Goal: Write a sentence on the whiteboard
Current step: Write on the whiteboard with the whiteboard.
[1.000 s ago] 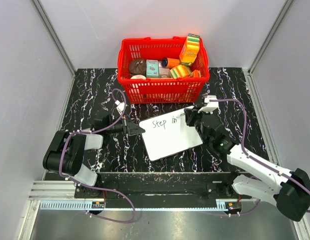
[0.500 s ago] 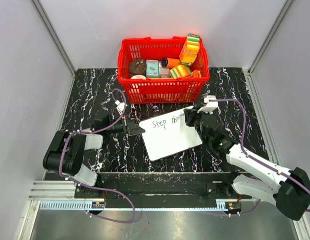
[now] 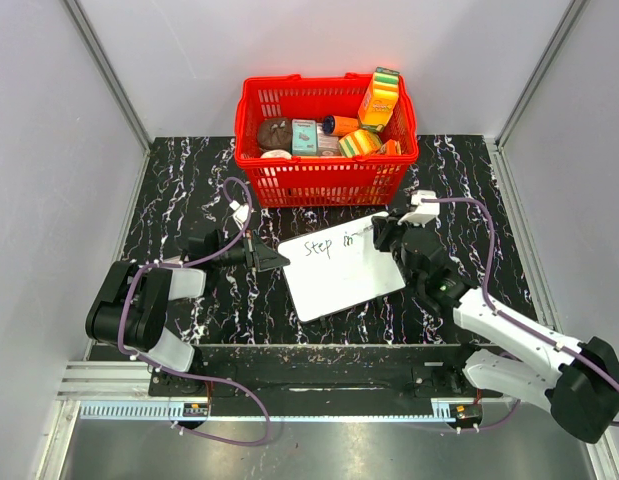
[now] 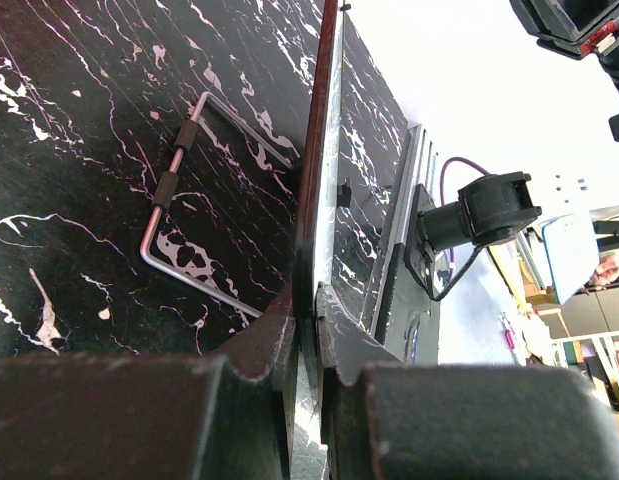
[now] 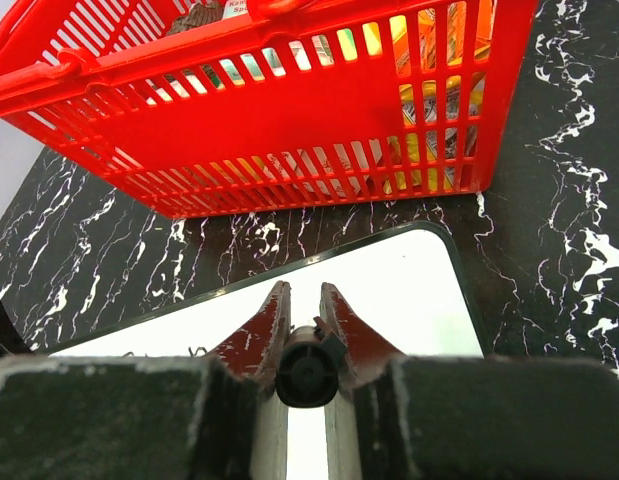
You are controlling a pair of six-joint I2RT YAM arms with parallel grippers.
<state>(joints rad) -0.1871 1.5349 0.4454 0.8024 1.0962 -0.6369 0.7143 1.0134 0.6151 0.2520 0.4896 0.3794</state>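
Two arms, bases at the bottom of the top view. Left arm [image 3: 139, 305] sits lower left and reaches toward centre. The left jaws are closed on the left edge of the whiteboard [image 3: 341, 285]; the wrist view shows the thin edge running straight into the clamp. Right arm [image 3: 509, 335] comes in from lower right. The right jaws are closed round a marker [image 5: 307, 372], over the board's upper right part.

Whiteboard stands tilted on the desk [image 3: 189, 190], middle of frame, skewed so its right end sits higher in the picture. It is just in front of the red basket [image 3: 319, 185]; contact between them can't be told. The sentence [image 3: 332, 243] is only partly there: "Step in" near the top edge, the rest blank. Probably well short of halfway. Basket is top centre, stuffed with packets.

Handling, my guess: the board is thin, stiff, light and slick-faced, likely to skid under pen pressure, so clamping it makes sense. Hold it by a bare edge away from the writing, never on the face, since the ink smears. Marker is a smooth, narrow barrel: grip mid-barrel, light pressure.
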